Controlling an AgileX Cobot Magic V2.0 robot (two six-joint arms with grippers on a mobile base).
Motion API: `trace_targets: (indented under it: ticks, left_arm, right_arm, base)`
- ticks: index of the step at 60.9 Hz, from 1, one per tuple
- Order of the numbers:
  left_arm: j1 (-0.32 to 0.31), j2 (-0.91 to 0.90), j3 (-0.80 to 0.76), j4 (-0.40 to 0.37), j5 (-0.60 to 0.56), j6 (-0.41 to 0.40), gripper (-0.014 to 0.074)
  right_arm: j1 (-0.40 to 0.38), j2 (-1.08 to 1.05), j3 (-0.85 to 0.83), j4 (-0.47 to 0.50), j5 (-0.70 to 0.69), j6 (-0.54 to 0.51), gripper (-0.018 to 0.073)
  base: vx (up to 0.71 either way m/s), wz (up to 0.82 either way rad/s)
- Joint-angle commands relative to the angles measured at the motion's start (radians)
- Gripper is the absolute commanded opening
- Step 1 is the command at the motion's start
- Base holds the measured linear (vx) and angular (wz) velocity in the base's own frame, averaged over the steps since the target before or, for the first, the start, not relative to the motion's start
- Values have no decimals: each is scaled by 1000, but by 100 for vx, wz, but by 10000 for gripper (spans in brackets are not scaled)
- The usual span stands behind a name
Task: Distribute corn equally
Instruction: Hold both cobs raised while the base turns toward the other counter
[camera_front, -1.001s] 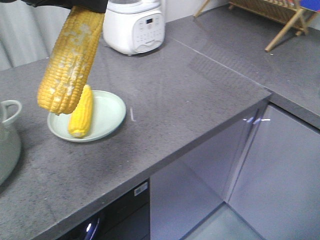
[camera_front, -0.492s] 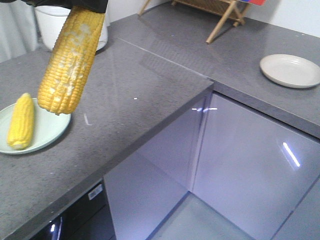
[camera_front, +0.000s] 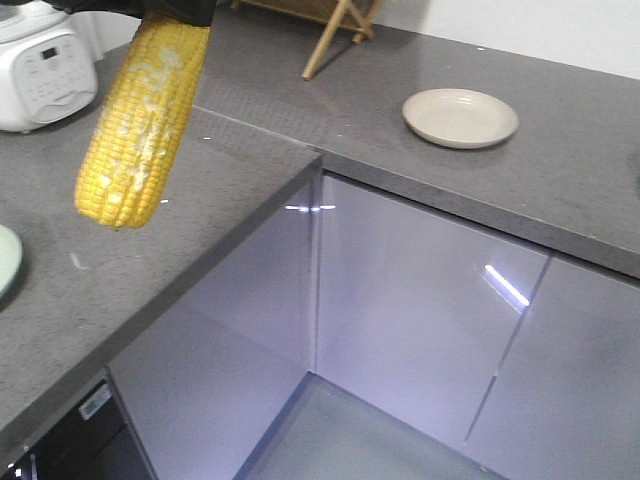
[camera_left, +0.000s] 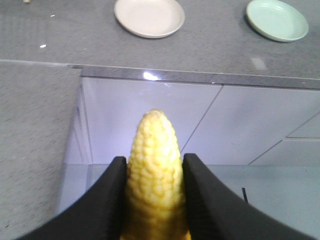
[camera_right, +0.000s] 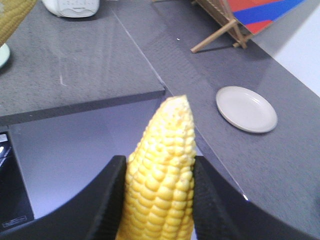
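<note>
Left wrist-mounted view: the left gripper (camera_left: 154, 159) is clamped on a yellow corn cob (camera_left: 154, 145), squeezing both flanks, with the pointed tip aimed at 12 o'clock over the cabinet fronts (camera_left: 235, 120). On the grey countertop (camera_left: 215, 50) a beige plate (camera_left: 149, 16) sits at 12 o'clock and a green plate (camera_left: 276, 19) at 1 o'clock. The right gripper (camera_right: 160, 160) is likewise closed tight on a second cob (camera_right: 162, 145), tip toward 12 o'clock, with the beige plate at 2 o'clock from it. In the front view a whitish-patched cob (camera_front: 135, 130) hangs at 10 o'clock, its upper end hidden behind black hardware (camera_front: 180, 10).
</note>
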Motion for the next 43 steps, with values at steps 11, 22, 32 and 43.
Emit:
trace_targets:
  ticks: [11,22,32,43]
  left_arm:
    - [-2,-36,-25,-17,-29,0,-6]
    - [-2,-36,-25,-17,-29,0,-6]
    - [-2,-36,-25,-17,-29,0,-6]
    - [-2,-36,-25,-17,-29,0,-6]
  right_arm:
    - [-7,1,-20,19,-8,-6,-1]
    - [-7,1,-20,19,-8,-6,-1]
    - [-7,1,-20,19,-8,-6,-1]
    - [-7,1,-20,19,-8,-6,-1]
  base:
    - [-4,-40]
    - [-4,-37]
    - [-4,-34]
    - [-4,-33]
